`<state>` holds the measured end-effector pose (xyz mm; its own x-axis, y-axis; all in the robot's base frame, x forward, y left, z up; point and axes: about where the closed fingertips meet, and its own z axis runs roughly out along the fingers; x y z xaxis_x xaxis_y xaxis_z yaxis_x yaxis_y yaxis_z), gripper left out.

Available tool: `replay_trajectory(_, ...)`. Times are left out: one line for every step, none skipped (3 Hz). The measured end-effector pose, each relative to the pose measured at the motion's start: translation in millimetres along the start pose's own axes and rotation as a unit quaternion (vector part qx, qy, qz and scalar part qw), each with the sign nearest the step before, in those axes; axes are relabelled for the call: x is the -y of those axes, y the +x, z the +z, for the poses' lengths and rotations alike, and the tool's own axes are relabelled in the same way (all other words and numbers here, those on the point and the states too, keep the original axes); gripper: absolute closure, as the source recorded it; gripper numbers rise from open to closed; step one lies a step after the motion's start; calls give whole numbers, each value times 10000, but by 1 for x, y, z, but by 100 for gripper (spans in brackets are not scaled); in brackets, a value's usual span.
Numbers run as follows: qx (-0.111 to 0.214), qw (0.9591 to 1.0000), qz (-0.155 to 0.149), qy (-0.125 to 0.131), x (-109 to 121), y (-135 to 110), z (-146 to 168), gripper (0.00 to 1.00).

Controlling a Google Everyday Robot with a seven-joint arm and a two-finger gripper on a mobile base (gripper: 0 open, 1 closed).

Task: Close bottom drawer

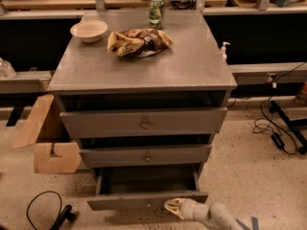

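Note:
The bottom drawer (144,200) of the grey cabinet is pulled out, its slim front panel low in the view and its inside empty. My gripper (173,207), pale and cream-coloured, sits at the bottom edge of the view, just right of the panel's centre, its tips right at the front panel. The arm (216,215) runs off to the lower right. The middle drawer (146,156) and the top drawer (144,123) sit above it, each with a small round knob.
On the cabinet top (192,66) are a white bowl (89,30), a crumpled snack bag (138,41) and a green can (156,12). A cardboard box (48,138) stands left of the cabinet. Black cables (45,212) lie on the floor at left and right.

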<state>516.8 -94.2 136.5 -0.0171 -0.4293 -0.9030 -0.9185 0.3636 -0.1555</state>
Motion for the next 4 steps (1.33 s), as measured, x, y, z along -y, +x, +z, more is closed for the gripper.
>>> replay_trajectory(0,10000,0,0,-2,0,-1,100)
replay_trajectory(2,10000,-22,22,13,0,3,100)
replay_trajectory(4,10000,-33,33,17,0,3,100)
replay_trajectory(27,9999,-69,68,42,0,9,100)
